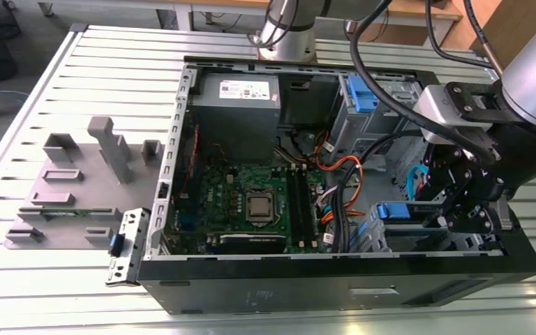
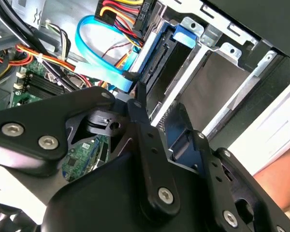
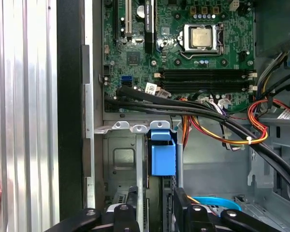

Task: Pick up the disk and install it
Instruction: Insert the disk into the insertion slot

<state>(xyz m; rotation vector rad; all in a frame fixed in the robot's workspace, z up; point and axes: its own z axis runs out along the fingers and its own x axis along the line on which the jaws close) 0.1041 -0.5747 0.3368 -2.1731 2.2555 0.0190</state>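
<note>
Standing on edge in the drive cage (image 3: pixel 122 162) of the computer case (image 1: pixel 343 296), the disk (image 3: pixel 163 155) could be jammed if it were tilted against the cage walls, and its blue carrier rails could fail to seat if it were pressed unevenly. Farther in, the black cables (image 3: pixel 183 104) and the blue data cable (image 2: pixel 94 53) could be snagged or pinched, with the motherboard (image 3: pixel 183 58) beyond them. The end effector (image 3: pixel 157 208) is seen narrowly opened, its fingers (image 3: pixel 132 208) set either side of the disk and, it is judged, clamped on it.
</note>
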